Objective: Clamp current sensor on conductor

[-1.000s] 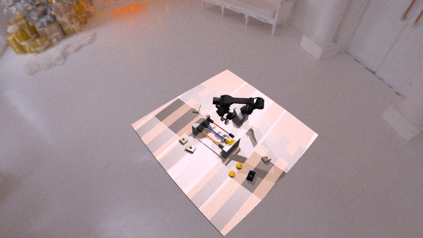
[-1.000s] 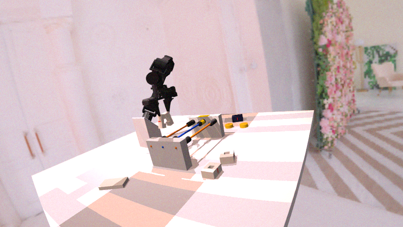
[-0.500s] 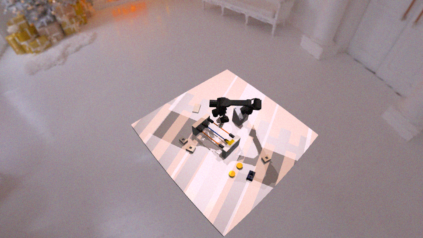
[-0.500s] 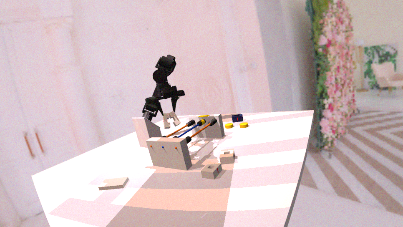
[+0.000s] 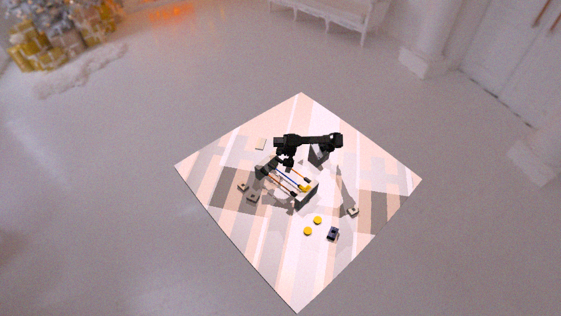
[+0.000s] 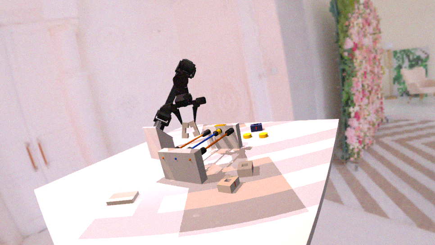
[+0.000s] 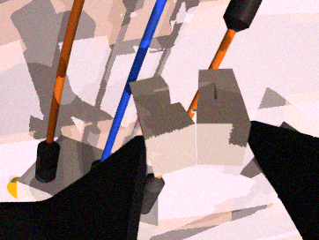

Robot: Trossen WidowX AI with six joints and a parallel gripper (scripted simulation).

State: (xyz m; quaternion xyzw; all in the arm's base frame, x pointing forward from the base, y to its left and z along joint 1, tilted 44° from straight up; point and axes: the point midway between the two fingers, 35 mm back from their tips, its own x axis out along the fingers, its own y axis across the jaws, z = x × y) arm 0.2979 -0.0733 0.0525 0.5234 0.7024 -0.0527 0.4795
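Observation:
The grey-beige split-core sensor (image 6: 185, 130) (image 7: 218, 143) hangs open, jaws downward. My gripper (image 6: 188, 122) (image 7: 195, 135) is shut on it, one finger on each half. In the wrist view the sensor overlaps the arm-side orange conductor (image 5: 298, 173) (image 6: 191, 141) (image 7: 225, 46), which shows in the gap between the jaws; no contact can be made out. The blue conductor (image 5: 286, 177) (image 6: 201, 141) (image 7: 144, 44) runs in the middle, and another orange conductor (image 5: 276, 182) (image 6: 216, 141) (image 7: 66, 53) beyond it. A yellow marker (image 5: 305, 189) (image 6: 219, 124) sits at one end of the blue conductor. No LOAD lettering or arrow direction is legible.
Two grey end blocks (image 5: 307, 197) (image 6: 182, 169) hold the conductors. Small beige blocks (image 5: 252, 196) (image 6: 228, 186), a dark blue block (image 5: 333, 232) (image 6: 256, 127), yellow discs (image 5: 307, 230) (image 6: 263, 135) and a flat pale plate (image 5: 260, 144) (image 6: 122, 197) lie around the rack.

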